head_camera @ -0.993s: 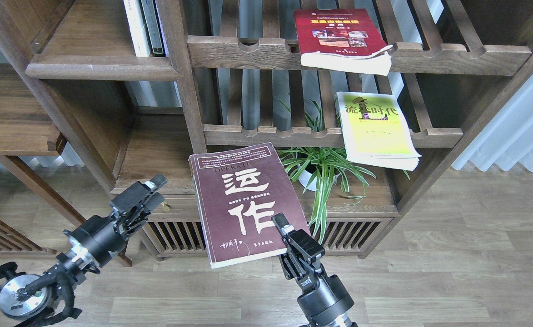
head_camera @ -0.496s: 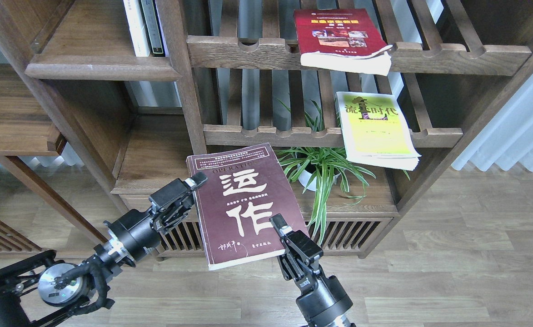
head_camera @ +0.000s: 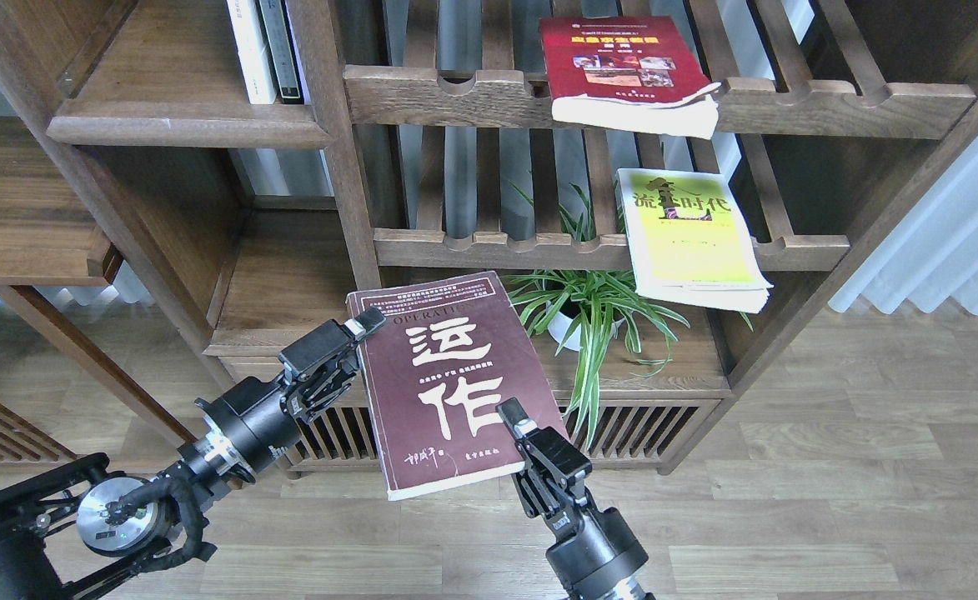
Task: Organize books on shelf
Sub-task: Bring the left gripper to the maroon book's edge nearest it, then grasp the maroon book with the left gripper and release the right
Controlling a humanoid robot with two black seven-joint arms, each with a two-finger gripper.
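Three paperbacks are in view. Nearest, a maroon book with big white characters hangs in the air in front of the bookcase, cover up and tilted. My right gripper pinches its lower right corner, fingers closed on the cover edge. My left gripper sits at the book's upper left edge, one fingertip touching or just over the spine; whether it has clamped the book I cannot tell.

A yellow-green book lies on the lower slatted rack, its front overhanging the rail. A red book lies on the upper rack, also overhanging. At upper left is the solid shelf, with a white book and a dark-green book standing upright at its right end. A potted plant stands behind the maroon book.

Risk, in my judgement: a large floppy paperback held by one corner could sag, twist or slip out, especially if the left hold is not firm during a hand-over. It could also brush the plant leaves.

Hidden: the underside of the book, both lower fingers, and the tops of the upright books.
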